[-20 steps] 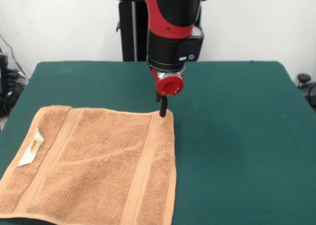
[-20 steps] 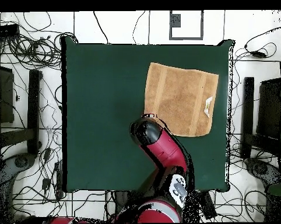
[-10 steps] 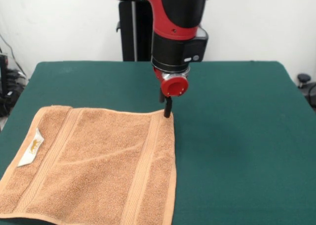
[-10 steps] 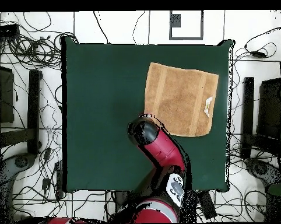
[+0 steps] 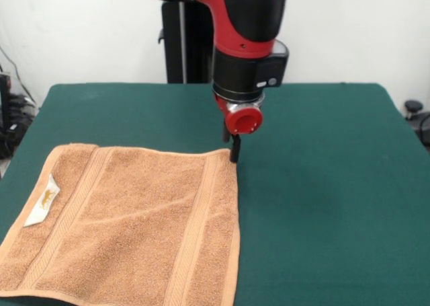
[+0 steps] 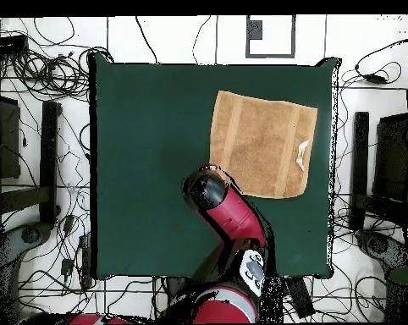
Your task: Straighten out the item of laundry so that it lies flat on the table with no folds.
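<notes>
Terry cloth in a light orange-brown makes up the towel, and it lies spread out on the green table, at the near left part in the front view. As far as I can judge, the task is almost done: all four edges lie open, no corner is turned over, and the white tag rests flat on top near the left edge. What is left is small, only one soft crease that runs slantwise across the middle of the cloth (it may be just a mark in the pile).

The gripper hangs right at the far right corner of the towel, over its edge. I see two dark fingers under the red wrist, so I can tell that it is spread, and it does not seem to hold any cloth.

The table cover is dark green felt, much wider than the towel. Behind it stands a plain white wall. From above, many cables lie on the pale floor around the table.
</notes>
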